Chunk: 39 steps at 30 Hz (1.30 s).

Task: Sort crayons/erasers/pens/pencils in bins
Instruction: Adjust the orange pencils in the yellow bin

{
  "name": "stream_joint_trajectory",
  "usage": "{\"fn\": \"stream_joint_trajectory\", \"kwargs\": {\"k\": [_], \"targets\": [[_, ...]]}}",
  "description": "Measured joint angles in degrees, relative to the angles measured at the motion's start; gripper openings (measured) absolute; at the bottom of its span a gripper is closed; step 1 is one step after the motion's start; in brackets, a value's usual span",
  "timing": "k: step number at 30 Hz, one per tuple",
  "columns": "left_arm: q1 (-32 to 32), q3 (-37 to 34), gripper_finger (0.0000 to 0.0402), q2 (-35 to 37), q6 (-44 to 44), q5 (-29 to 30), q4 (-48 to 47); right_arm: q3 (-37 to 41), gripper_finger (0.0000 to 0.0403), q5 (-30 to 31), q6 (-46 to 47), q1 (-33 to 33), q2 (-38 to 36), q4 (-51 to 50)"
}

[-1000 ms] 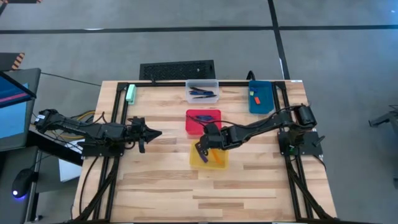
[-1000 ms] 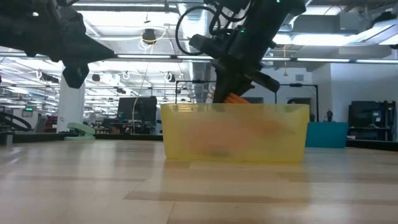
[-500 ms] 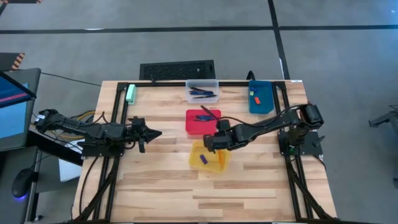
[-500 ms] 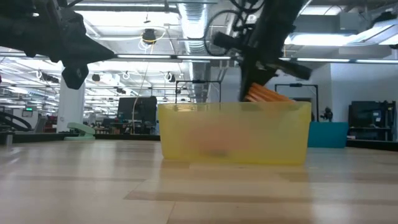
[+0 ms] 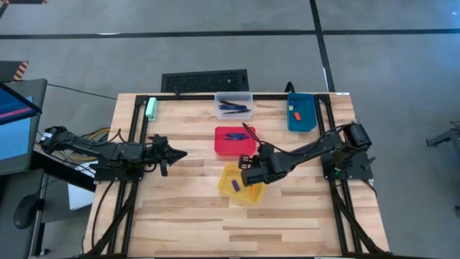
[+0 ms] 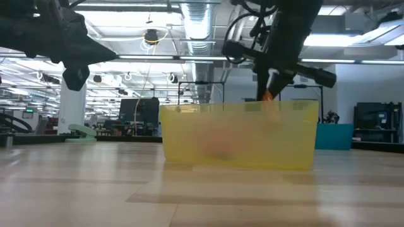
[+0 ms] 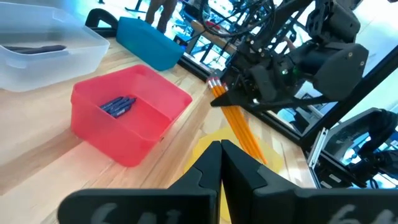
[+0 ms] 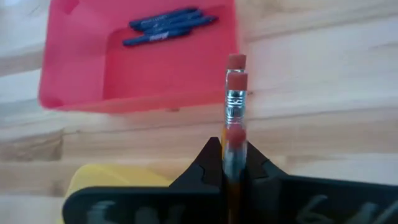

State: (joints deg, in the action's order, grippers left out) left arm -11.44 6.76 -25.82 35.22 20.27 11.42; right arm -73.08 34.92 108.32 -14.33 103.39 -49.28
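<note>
Orange pencils (image 8: 234, 99), red eraser tips, silver ferrules, clenched in right tool (image 8: 233, 163); left tool (image 7: 220, 163) clamped empty.

4 bins: clear bin (image 5: 233, 106) at table's far edge, blue bin (image 5: 301, 113) near far right corner, red bin (image 5: 235, 141) mid-table, yellow bin (image 5: 240, 185) mid-table. At least 3 pencils (image 8: 234, 106) seen. Erasers in blue bin. Pens (image 5: 233, 108): several, exact count unclear.
</note>
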Motion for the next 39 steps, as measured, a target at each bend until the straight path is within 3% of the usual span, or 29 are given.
{"fn": "stream_joint_trajectory", "kwargs": {"k": [14, 30, 39], "targets": [[0.0, 0.0, 0.0000, 0.0, 0.0, 0.0, 0.0, 0.0, 0.0019, 1.5, -0.2, -1.8, 0.9, -1.5], [0.0, 0.0, 0.0000, 0.0, 0.0, 0.7, 0.1, 0.0, 0.0074, -3.9, -0.3, -2.0, 0.9, -4.6], [0.0, 0.0, 0.0000, 0.0, 0.2, 0.7, 0.1, 0.0, 0.0139, -7.8, -0.3, -2.0, 0.9, -4.6]]}}
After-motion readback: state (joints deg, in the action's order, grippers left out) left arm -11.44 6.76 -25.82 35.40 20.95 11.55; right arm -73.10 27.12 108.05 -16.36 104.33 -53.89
